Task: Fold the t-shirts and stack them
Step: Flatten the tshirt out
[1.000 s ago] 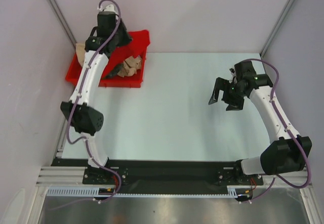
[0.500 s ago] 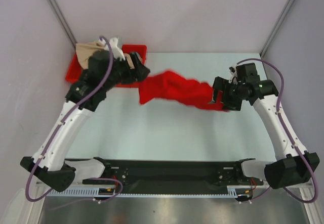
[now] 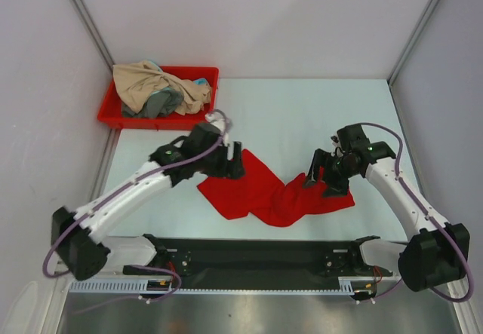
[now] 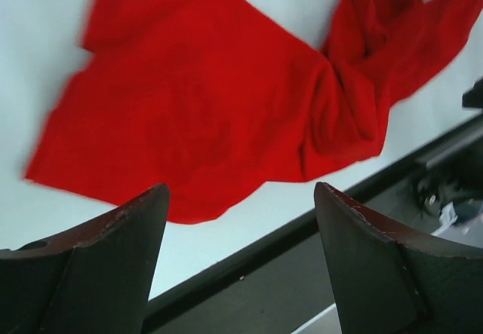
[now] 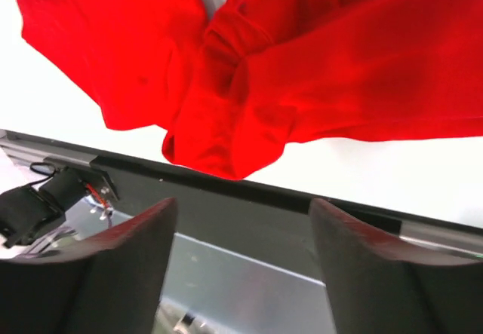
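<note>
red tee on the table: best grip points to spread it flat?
Probably the two outer ends. The red t-shirt lies bunched at its middle, flatter on the left lobe. Left gripper takes the left edge from above; right gripper the right edge. Both jaws are open, holding nothing.

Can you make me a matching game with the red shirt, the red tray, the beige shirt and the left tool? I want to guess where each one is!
Things:
1. red shirt
2. red tray
3. beige shirt
4. left tool

Places or states:
A. piled in the tray
B. open, above the red cloth
C. spread and crumpled on the table near the front edge
D. at the table's far left corner

Pairs: 1-C, 2-D, 3-A, 4-B
</note>
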Controlling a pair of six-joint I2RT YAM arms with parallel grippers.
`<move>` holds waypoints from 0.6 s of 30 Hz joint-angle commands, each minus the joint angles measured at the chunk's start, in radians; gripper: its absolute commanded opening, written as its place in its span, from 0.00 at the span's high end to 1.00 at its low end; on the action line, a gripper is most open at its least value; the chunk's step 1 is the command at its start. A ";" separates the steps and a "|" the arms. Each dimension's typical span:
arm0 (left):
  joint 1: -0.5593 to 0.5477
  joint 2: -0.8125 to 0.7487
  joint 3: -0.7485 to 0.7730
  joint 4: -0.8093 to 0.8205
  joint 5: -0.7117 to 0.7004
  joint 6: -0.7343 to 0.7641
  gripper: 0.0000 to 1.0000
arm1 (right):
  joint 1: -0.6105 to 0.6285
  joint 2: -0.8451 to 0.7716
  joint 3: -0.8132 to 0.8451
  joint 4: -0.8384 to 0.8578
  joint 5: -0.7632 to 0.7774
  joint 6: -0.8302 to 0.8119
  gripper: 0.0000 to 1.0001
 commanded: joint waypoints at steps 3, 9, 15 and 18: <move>-0.140 0.256 0.025 0.091 0.079 0.046 0.18 | 0.013 0.066 -0.021 0.115 -0.059 0.085 0.26; -0.153 0.423 0.097 0.169 0.216 0.107 0.25 | -0.042 0.149 -0.021 0.072 0.071 0.156 0.22; -0.184 0.577 0.246 0.190 0.339 0.089 0.14 | -0.143 0.185 -0.034 0.078 0.129 0.141 0.22; -0.200 0.657 0.323 0.151 0.350 0.093 0.11 | -0.148 0.231 -0.023 0.092 0.157 0.141 0.22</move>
